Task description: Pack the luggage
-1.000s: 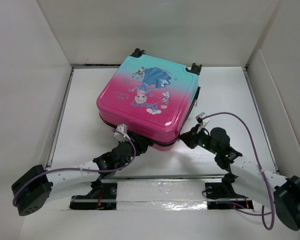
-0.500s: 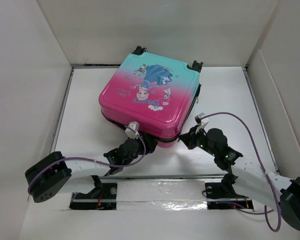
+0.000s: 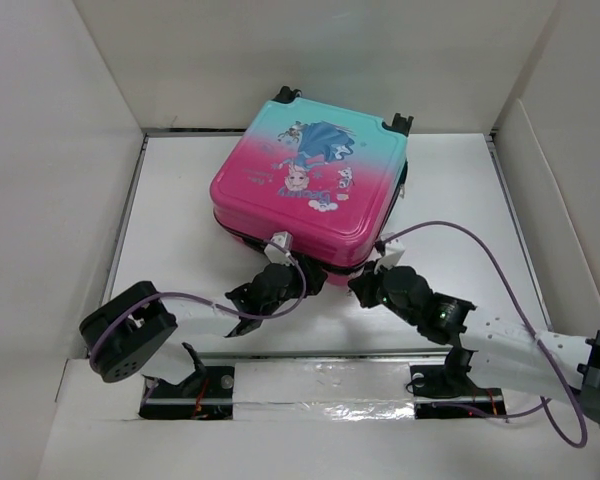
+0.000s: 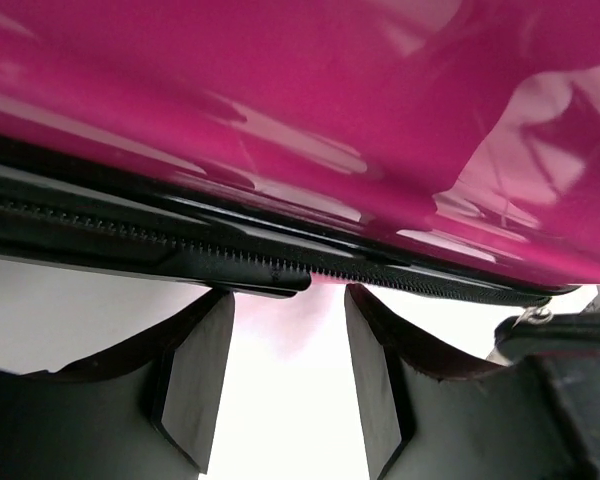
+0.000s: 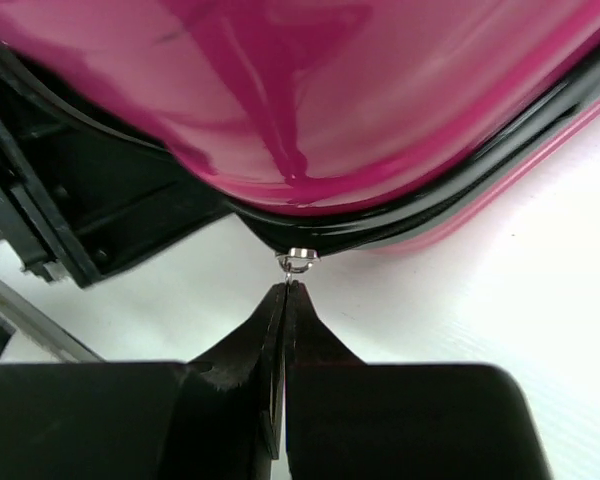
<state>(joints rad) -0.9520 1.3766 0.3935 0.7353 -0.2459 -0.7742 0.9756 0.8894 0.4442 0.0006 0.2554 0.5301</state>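
Note:
The luggage, pink-to-teal with a princess print, lies flat with its lid up, wheels toward the back wall. My left gripper is at its near edge. In the left wrist view it is open, fingertips just below the black zipper track and pink shell, holding nothing. My right gripper is at the near right corner. In the right wrist view it is shut on the thin metal zipper pull, which hangs from the black seam under the shell.
The luggage lies on a white table walled by white panels at the left, back and right. Purple cables loop over both arms. A black part of the left arm shows at the left of the right wrist view.
The luggage has shifted right and a little toward the back. Both grippers have moved along its near edge toward the middle, the left arm swinging right.

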